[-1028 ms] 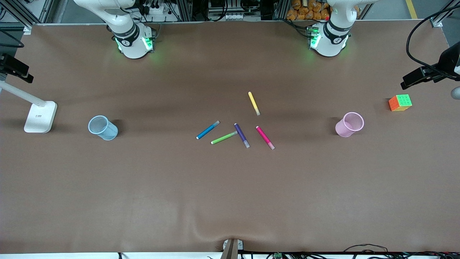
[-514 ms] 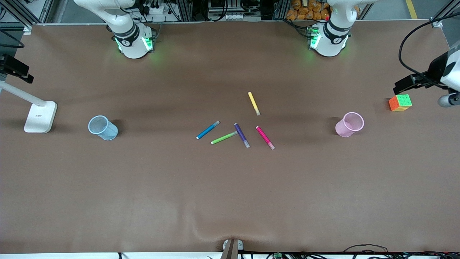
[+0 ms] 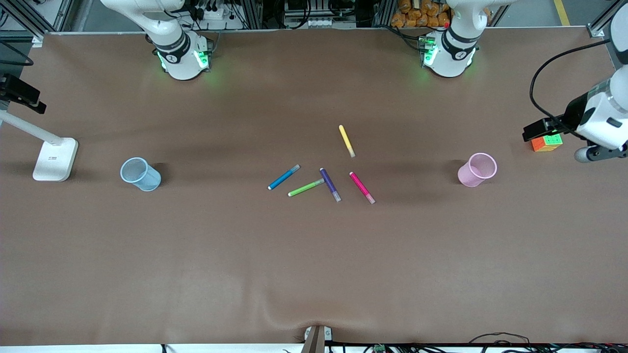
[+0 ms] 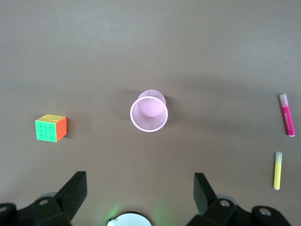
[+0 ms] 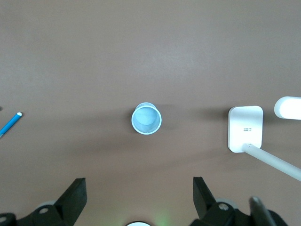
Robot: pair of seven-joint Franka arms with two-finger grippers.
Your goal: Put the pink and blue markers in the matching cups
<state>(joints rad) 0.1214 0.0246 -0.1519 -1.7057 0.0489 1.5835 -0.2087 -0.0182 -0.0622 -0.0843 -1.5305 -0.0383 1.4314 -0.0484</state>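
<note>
With both my left gripper [image 4: 136,193] and right gripper [image 5: 136,193] spread wide and empty, high over the pink cup [image 3: 477,169] and blue cup [image 3: 140,174], I should drop squarely across the pink marker [image 3: 362,187] and blue marker [image 3: 283,177] lying mid-table, avoiding the purple pen [image 3: 330,184].

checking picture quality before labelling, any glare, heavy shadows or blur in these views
Front view: even light, soft shadows beside the blue cup and pink cup, green glow at both arm bases, markers sharp. Left wrist view: pink cup crisp with a faint shadow, no glare. Right wrist view: the lamp head is blown out white; blue cup clear.
</note>
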